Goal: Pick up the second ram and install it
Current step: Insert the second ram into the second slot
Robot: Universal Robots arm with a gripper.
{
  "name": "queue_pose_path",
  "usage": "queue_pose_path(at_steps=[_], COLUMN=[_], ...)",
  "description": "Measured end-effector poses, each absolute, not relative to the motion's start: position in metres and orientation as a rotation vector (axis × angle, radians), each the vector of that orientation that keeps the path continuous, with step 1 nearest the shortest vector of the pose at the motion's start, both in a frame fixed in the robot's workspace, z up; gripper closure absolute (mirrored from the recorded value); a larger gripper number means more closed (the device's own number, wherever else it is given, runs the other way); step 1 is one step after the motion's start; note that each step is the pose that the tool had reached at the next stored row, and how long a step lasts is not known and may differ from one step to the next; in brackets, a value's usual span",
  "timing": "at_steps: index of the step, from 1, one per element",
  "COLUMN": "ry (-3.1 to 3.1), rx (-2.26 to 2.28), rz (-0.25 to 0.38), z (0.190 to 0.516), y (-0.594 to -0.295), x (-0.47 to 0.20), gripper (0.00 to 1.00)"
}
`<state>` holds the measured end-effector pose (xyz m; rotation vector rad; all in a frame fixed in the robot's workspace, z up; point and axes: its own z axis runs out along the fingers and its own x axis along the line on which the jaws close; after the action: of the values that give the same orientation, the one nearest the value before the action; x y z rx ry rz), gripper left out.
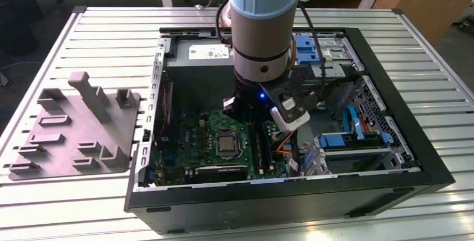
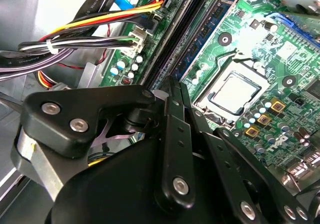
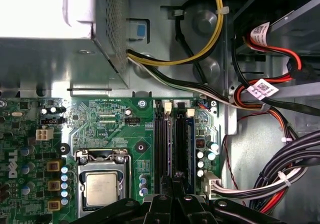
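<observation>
Robot arm (image 1: 259, 19) reaching straight down into an open computer case (image 1: 385, 157), which lies on a slatted metal table (image 1: 444, 113): that is my exterior view. The wrist hangs low over the green motherboard (image 1: 200, 135) at mid-frame. At the exterior view's left, well apart from the case, a grey moulded tray (image 1: 74, 135) with upright posts sits on the table.

In the second wrist view, I see the black gripper (image 2: 173, 84) close to the lens. Its fingers (image 2: 175, 134) are drawn together with no gap I can make out. The second ram (image 2: 207, 31), a dark stick with a row of chips, stands on edge in its slot. It lies between the silver processor socket (image 2: 235, 91) and a long black slot (image 2: 165, 54). Coloured cables (image 2: 100, 19) run beyond the board's edge.

In the first wrist view, the gripper's tip points at the memory slots. The second ram (image 3: 181, 149) stands just beside that tip, but I cannot tell whether they touch. The black slot (image 3: 160, 149) lies on its other side, towards the processor socket (image 3: 102, 186).
</observation>
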<state>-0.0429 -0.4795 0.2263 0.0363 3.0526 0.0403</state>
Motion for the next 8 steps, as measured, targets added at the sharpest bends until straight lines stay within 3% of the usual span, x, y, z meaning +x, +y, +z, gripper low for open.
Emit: queue_pose_path(at_steps=[8], ry=[3.053], rx=[0.037], rz=[0.040], z=[0.2239], y=[-0.4795], x=[-0.0429], gripper=[0.89])
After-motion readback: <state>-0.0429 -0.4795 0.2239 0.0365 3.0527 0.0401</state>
